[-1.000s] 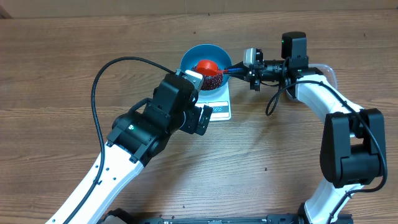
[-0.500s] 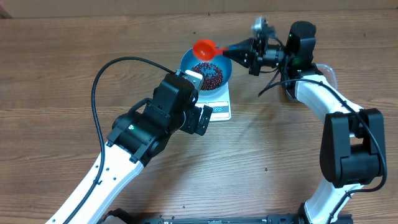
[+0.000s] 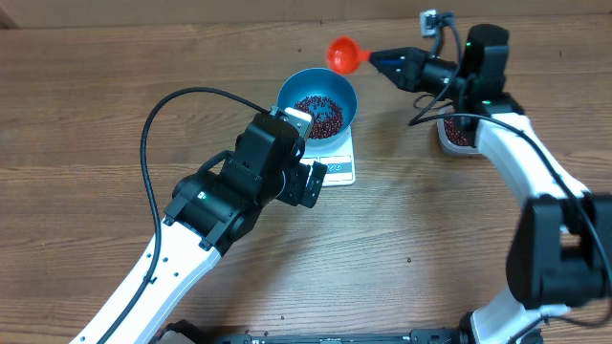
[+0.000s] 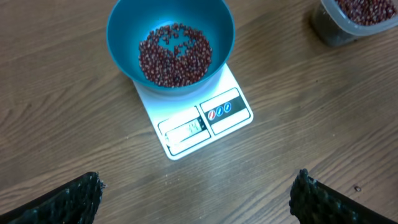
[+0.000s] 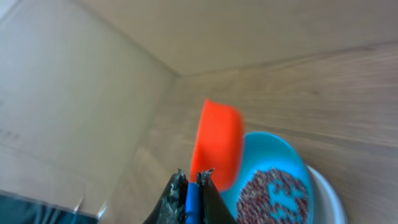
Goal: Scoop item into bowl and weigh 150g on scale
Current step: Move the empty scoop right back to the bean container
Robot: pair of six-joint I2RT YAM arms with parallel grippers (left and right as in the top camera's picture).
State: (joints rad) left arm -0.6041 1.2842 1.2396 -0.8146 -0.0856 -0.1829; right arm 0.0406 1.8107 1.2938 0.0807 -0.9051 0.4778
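The sky-blue bowl stands on the white scale, and dark red beans cover its bottom. My right gripper is shut on the blue handle of the orange scoop, holding it in the air beyond the bowl's far right rim; no beans show in it. In the right wrist view the scoop stands on edge above the bowl. My left gripper hangs open over bare wood in front of the scale, holding nothing, with the bowl ahead of it.
A clear container with more beans sits right of the scale, partly under my right arm; it shows in the left wrist view as the container. A cardboard wall lines the table's far edge. My left arm crosses the front left.
My right gripper lifted the scoop out of the bowl and carried it up, back and to the right; the beans stayed in the bowl. The left arm has not moved.
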